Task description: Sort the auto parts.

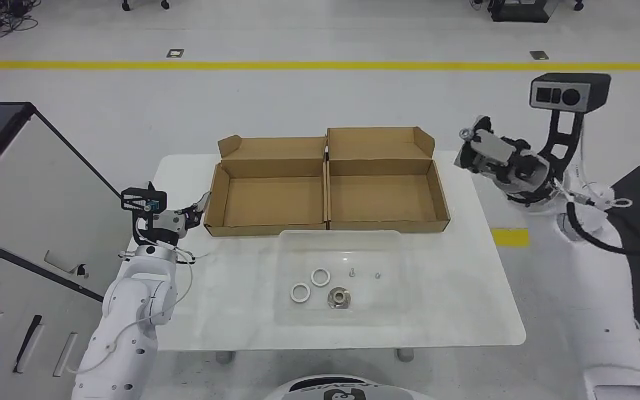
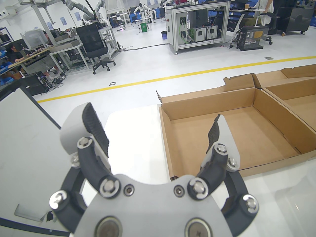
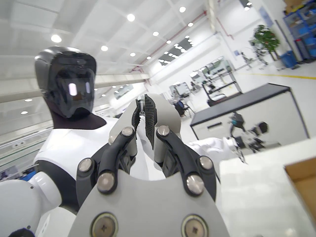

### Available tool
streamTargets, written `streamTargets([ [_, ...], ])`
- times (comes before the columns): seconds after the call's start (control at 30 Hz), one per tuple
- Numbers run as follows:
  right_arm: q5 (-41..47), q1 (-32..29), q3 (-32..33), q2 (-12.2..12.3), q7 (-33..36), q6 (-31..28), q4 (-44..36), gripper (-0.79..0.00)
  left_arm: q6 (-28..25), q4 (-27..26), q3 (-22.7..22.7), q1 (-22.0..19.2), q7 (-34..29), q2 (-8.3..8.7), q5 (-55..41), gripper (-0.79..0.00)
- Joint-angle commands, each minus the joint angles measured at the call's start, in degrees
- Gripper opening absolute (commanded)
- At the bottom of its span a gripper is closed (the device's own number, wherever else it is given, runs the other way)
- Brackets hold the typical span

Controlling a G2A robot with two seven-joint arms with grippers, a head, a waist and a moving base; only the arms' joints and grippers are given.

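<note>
While the left end effector (image 2: 155, 122) hangs with its jaws spread wide and nothing between them, it sits low over the left edge of the bench (image 1: 470, 290), just beside the outer wall of the left box (image 1: 272, 205). That box and the right box (image 1: 385, 200) are shallow open cardboard ones. They stand side by side on the far half of the bench, touching along one wall, with their flaps folded back.

Just in front of them, near the middle of the bench, lies a clear tray (image 1: 300, 250). It holds two white rings (image 1: 320, 277), one just beside the other. A round metal hub (image 1: 340, 297) lies next to the rings, on the side toward the near edge. Two tiny fasteners (image 1: 352, 270) lie a little apart from each other, on the side nearer the boxes.

At the far right corner of the bench, the right end effector (image 3: 142, 102) is raised well above the surface, out past the right box, and its fingers point up toward the ceiling. Its jaws are almost together, pinching a small threaded screw (image 3: 140, 105) right at the tips. The screw's end just shows above the ribbed pads (image 3: 150, 114).
</note>
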Motion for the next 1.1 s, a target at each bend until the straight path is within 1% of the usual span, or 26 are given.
streamTargets([
  [0.0,-6.7,0.3,3.6,0.6,1.7,3.2,0.4,-0.785,0.0,0.0,0.0,0.0,0.0,0.0,0.0,0.0],
  [0.03,-10.8,0.9,5.0,1.0,3.1,4.4,0.3,-0.785,0.0,0.0,0.0,0.0,0.0,0.0,0.0,0.0],
  [0.17,-21.8,3.7,7.5,2.0,6.1,8.7,0.5,-0.785,0.0,0.0,0.0,0.0,0.0,0.0,0.0,0.0],
  [0.27,-31.7,7.4,6.6,2.6,8.3,10.6,0.8,-0.785,0.0,0.0,0.0,0.0,0.0,0.0,0.0,0.0],
  [0.3,-37.3,8.9,5.7,2.9,9.9,10.4,0.5,-0.785,0.0,0.0,0.0,0.0,0.0,0.0,0.0,0.0],
  [0.53,-54.7,17.4,-5.3,2.9,11.7,8.4,3.7,-0.785,0.0,0.0,0.0,0.0,0.0,0.0,0.0,0.0],
  [0.8,-72.6,24.3,-18.5,1.8,9.9,7.4,10.9,-0.785,0.0,0.0,0.0,0.0,0.0,0.0,0.0,0.0],
  [0.9,-78.5,26.2,-23.1,1.2,8.8,6.8,13.9,-0.785,0.0,0.0,0.0,0.0,0.0,0.0,0.0,0.0],
  [1.07,-83.0,29.5,-29.9,-0.2,7.2,6.6,20.5,-0.785,0.0,0.0,0.0,0.0,0.0,0.0,0.0,0.0],
])
